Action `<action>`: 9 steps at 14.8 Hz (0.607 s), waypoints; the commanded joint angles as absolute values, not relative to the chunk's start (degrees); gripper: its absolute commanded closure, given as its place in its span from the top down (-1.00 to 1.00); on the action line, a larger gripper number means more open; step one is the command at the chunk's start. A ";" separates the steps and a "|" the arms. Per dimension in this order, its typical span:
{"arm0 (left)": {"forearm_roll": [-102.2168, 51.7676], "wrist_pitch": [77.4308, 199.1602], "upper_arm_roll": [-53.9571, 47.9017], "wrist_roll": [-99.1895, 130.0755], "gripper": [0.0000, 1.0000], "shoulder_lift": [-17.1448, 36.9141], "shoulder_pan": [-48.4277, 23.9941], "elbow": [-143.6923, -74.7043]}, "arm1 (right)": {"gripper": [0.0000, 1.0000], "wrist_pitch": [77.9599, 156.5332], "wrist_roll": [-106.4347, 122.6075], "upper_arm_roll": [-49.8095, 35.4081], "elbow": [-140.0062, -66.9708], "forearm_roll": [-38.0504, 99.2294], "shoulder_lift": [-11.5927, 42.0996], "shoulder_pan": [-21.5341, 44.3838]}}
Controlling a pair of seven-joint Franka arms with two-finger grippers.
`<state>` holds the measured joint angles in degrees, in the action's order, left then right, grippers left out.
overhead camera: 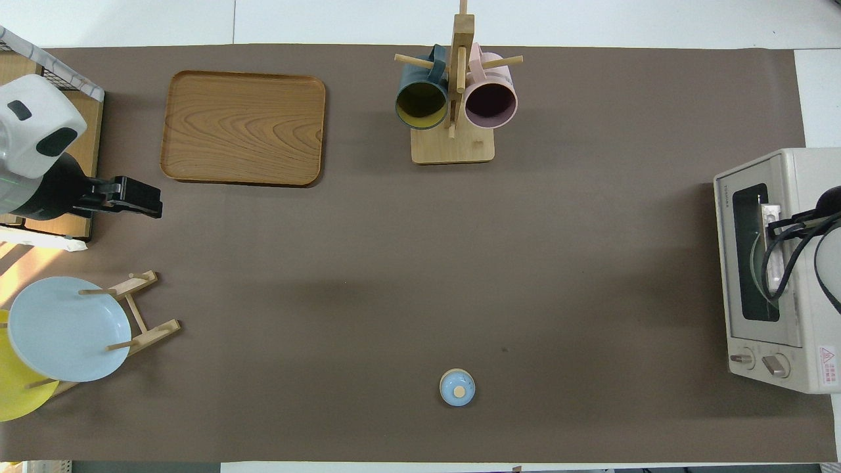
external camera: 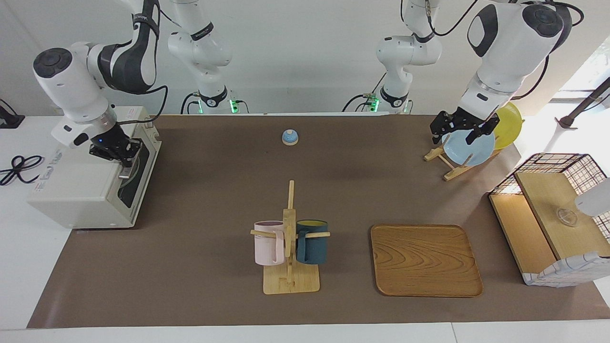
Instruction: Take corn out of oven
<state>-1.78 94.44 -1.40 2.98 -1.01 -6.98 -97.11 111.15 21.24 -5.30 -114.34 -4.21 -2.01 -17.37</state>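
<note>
oven (external camera: 90, 190): cream toaster oven at the right arm's end of the table, door shut, dark glass facing the table's middle
right gripper (external camera: 125, 159): at the oven's door, up by the silver handle (overhead camera: 770, 253); fingers shut, but can't tell whether they clamp the bar
corn: not visible in either view; nothing yellow shows through the glass, so no position relative to the fingers
left gripper (external camera: 458, 132): waits between the wooden tray and the plate rack (external camera: 445, 162), toward the left arm's end away from the oven; fingers apart, holding nothing
overhead only: oven knobs (overhead camera: 759, 361)
facing only: gripper height at the door
</note>
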 commanded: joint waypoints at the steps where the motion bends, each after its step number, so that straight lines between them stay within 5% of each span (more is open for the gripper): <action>1: -0.70 94.66 -1.76 3.60 1.00 -2.02 -6.50 -98.00 | -1.00 112.06 17.85 -5.62 -118.30 -4.13 -3.52 -16.01; 5: -0.70 94.66 -1.76 3.60 1.00 -2.02 -6.59 -98.00 | -1.00 112.93 14.59 -5.62 -119.35 -3.17 -3.16 -12.40; 9: -0.70 94.66 -1.76 3.60 1.00 -2.02 -6.50 -98.00 | -1.00 121.97 13.89 -5.62 -124.97 -1.94 -2.38 -10.82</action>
